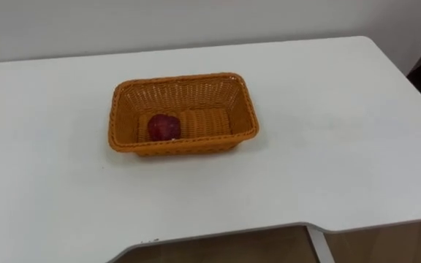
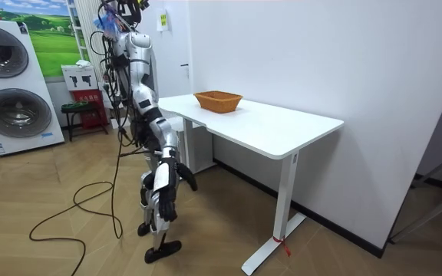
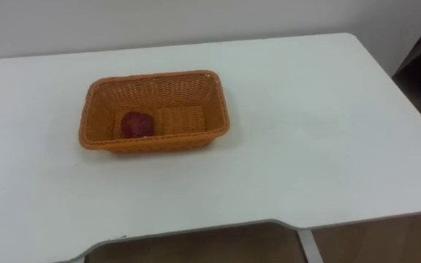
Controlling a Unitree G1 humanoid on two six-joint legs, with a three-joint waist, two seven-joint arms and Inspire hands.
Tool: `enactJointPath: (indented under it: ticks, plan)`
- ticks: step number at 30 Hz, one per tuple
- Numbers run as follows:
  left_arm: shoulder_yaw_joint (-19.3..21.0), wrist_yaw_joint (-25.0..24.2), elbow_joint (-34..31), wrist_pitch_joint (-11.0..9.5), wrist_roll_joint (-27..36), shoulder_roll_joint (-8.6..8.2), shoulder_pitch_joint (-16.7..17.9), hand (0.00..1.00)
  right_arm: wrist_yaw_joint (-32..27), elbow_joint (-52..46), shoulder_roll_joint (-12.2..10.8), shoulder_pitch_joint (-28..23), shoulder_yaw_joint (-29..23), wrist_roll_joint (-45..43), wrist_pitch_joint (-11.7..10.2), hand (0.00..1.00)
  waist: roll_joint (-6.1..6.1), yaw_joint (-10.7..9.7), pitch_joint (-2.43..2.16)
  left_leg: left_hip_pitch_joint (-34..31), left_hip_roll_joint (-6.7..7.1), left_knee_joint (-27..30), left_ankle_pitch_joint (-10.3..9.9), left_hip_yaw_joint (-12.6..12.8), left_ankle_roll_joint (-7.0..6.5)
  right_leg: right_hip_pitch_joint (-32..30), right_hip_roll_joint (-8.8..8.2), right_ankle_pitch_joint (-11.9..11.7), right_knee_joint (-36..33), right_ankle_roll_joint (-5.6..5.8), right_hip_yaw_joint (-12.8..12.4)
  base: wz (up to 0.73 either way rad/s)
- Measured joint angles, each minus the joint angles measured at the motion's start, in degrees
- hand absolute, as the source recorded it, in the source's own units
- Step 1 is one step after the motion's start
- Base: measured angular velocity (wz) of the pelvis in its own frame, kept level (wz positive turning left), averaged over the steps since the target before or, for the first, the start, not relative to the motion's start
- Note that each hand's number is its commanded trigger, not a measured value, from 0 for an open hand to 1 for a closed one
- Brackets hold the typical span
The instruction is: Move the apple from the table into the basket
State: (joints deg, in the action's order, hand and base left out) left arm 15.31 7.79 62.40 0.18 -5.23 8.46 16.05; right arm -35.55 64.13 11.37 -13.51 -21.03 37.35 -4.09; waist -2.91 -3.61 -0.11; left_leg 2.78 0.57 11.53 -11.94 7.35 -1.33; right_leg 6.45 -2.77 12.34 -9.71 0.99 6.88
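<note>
one red apple [image 1: 164, 127] in wicker basket [image 1: 183, 82] on white table [image 1: 327, 146], right hand [image 2: 188, 181] hanging low, fingers too small to tell

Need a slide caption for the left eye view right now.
Red apple resting in the left half of an orange wicker basket on a white table.

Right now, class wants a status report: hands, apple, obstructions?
Right hand hanging low, off table. Apple in basket, left end. Nothing blocking it.
</note>
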Motion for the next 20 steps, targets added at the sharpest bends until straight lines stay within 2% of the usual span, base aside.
enactJointPath:
  ticks: [3,5,7,11,15,17,20]
  plan:
    - [-0.2,-0.1,0.4,0.1,0.1,0.05,-0.1,0.00,4.8,3.3,-0.4,0.1,5.0,-5.1,0.9,0.00,-0.06,1.0,0.07,0.1,-0.07,0.2,0.0,0.2,-0.04,-0.1,0.10,0.0,0.0,0.00,-0.4,-0.10]
    - [-1.1,-0.9,0.4,0.6,0.0,0.00,-0.2,0.00,10.1,4.8,-0.7,0.3,8.7,-7.8,2.8,0.00,-0.22,1.4,0.14,-0.3,0.02,0.3,0.0,0.0,-0.05,-0.3,0.05,-0.1,0.0,0.03,-0.2,0.03]
    - [-1.6,-1.4,0.7,1.5,0.0,-0.02,-0.2,0.00,14.2,5.5,-1.0,1.1,8.7,-10.1,4.4,0.00,-0.11,1.7,0.13,-0.4,0.03,0.3,-0.1,0.0,-0.08,-0.4,0.03,-0.1,0.0,0.03,-0.2,0.00]
    - [-2.3,-2.4,0.9,2.7,-0.2,-0.04,-0.2,0.00,22.6,8.2,-1.5,2.3,13.2,-11.2,6.7,0.00,0.05,2.6,0.14,-0.2,0.03,0.4,-0.1,-0.2,-0.14,0.0,-0.08,-0.1,0.0,0.03,1.0,0.09]
    - [-2.6,-3.5,2.1,3.6,-1.8,-0.19,-0.2,0.00,29.0,9.2,-2.0,2.6,15.0,-13.9,7.5,0.00,0.78,2.7,0.38,0.3,0.05,0.8,-0.7,-1.1,-0.16,1.2,-0.07,-0.1,0.0,0.04,1.8,0.10]
    - [-3.2,-3.5,2.4,3.7,-2.1,-0.25,-0.2,0.00,30.9,10.1,-2.1,3.4,15.4,-14.8,8.0,0.00,1.08,2.8,0.74,0.6,0.04,1.2,-1.0,-1.3,-0.17,1.7,-0.05,-0.1,0.0,0.04,1.8,0.00]
    - [-3.3,-3.6,2.6,4.4,-2.4,-0.39,-0.2,0.00,33.0,10.2,-2.1,3.4,16.8,-15.3,8.0,0.00,1.25,3.0,0.78,0.9,0.07,1.3,-1.3,-1.4,-0.23,2.3,-0.07,0.0,0.1,0.12,1.8,0.00]
